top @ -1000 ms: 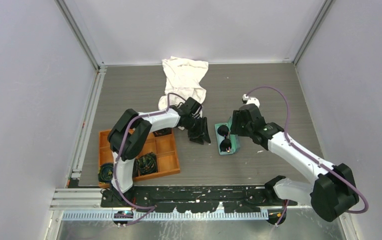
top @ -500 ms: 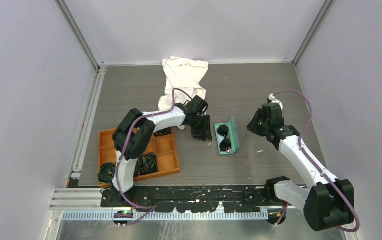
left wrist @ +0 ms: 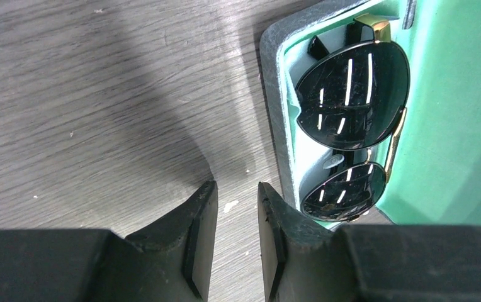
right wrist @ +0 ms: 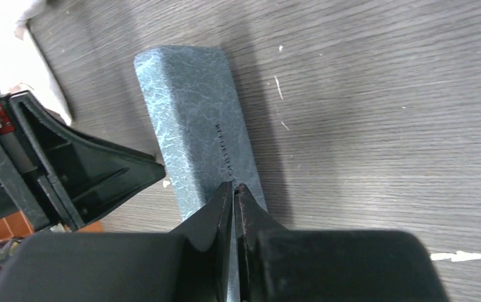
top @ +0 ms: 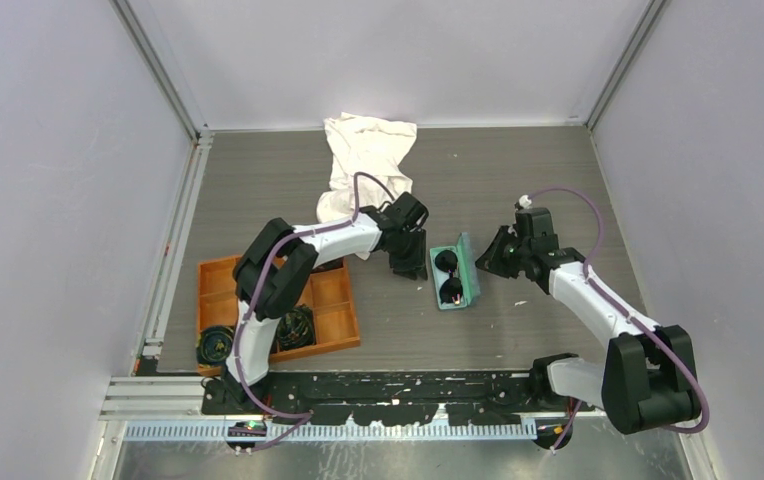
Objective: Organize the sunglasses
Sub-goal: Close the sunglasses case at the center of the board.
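1. Black sunglasses [top: 450, 289] lie inside the open green case [top: 472, 268] in the middle of the table [top: 538, 180], seen from above. The left fingers [top: 409, 262] are just beside the case on one side, and the right fingers [top: 488, 262] are on the other. A white cloth [top: 368, 155] lies far back.
2. In the left wrist view, the left fingers are a little apart. Nothing is between them. Both dark lenses sit in the green lining.
3. In the right wrist view, the right fingers are pressed together. Their tips touch the grey-blue back of the lid.
4. I think the sunglasses are put away. Closing the lid is left.
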Motion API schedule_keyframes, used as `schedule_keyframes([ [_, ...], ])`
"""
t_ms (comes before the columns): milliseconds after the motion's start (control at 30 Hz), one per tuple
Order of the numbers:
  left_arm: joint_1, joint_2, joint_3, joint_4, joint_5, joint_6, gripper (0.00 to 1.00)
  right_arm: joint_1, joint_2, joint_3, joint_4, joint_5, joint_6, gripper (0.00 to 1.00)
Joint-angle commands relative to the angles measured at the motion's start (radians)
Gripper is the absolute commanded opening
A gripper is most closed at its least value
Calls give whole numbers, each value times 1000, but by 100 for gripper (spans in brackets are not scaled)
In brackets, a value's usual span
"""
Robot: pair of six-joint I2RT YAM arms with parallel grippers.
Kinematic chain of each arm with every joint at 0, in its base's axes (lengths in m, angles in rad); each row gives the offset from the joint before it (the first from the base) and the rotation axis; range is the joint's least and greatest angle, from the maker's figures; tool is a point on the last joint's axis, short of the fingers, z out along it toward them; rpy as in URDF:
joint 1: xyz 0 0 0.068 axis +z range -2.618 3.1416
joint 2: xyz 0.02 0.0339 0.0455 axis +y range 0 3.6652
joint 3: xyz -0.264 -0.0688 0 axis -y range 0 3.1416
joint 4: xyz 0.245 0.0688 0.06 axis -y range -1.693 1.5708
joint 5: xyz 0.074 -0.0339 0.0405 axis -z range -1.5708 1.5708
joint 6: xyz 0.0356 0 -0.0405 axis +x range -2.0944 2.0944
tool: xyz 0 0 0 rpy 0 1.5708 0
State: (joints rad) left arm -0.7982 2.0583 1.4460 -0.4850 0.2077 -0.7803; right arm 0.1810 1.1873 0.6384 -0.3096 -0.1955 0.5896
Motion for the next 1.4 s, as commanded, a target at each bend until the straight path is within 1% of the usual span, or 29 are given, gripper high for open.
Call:
schedule_keyframes([
  [0,-7,70,13,-7,-46,0,31,-1,0,10,64,-68,15,11],
  [300,-12,133,80,-25,-30,4,31,21,28,16,79,-88,25,11],
  [567,-12,156,102,-31,-19,5,31,64,64,24,110,-92,46,11],
  [800,-12,160,101,-30,-11,3,31,153,160,36,165,-64,65,11],
  [933,-12,152,95,-32,-19,4,31,165,214,35,190,-56,69,10],
  [1033,-12,124,85,-47,-36,12,31,164,184,45,151,-36,48,9],
  [1167,-12,45,59,-84,-95,40,31,165,85,104,33,33,-5,10],
  [1267,-12,-43,24,-113,-146,66,32,164,-2,151,-59,116,-60,13],
  [1300,-10,-80,14,-126,-165,77,32,163,-30,168,-84,149,-77,17],
  [1367,-8,-159,-7,-147,-198,105,33,161,-82,197,-131,234,-113,34],
])
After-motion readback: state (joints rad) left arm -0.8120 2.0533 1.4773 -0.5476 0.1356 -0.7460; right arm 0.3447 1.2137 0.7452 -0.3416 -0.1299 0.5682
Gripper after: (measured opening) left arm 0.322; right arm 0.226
